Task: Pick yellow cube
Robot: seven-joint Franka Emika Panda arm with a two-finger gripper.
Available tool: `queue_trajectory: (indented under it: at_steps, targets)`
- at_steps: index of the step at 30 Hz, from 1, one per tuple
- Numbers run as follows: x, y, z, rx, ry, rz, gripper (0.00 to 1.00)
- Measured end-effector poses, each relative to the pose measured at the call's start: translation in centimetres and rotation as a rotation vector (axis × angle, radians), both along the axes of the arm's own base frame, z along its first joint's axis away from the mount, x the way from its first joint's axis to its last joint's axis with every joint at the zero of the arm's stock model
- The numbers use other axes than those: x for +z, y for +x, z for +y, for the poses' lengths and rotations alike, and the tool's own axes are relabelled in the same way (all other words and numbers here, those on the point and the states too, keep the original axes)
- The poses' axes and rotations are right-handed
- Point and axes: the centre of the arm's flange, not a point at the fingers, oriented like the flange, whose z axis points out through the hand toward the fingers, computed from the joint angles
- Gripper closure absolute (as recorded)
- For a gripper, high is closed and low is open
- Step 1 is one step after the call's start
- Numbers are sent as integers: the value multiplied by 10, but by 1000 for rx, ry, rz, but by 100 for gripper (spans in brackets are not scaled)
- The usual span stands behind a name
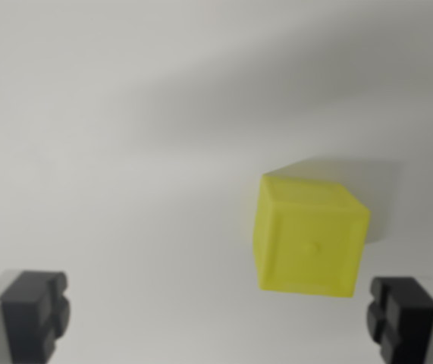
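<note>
A yellow cube rests on a plain white surface, right of centre in the wrist view. My gripper is open, its two dark fingertips at the bottom corners of the picture. The cube lies just beyond the fingertips and nearer the right one, not touching either. Nothing is between the fingers.
The white surface fills the whole view. A soft shadow band crosses the upper right. No other objects are visible.
</note>
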Motion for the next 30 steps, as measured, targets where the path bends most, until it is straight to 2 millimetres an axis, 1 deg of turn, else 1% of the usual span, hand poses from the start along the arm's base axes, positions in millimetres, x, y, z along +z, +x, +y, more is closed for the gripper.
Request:
queue_trajectory:
  at_steps: [30]
  targets:
    - [-75,-48,-26,-102,1,3,0]
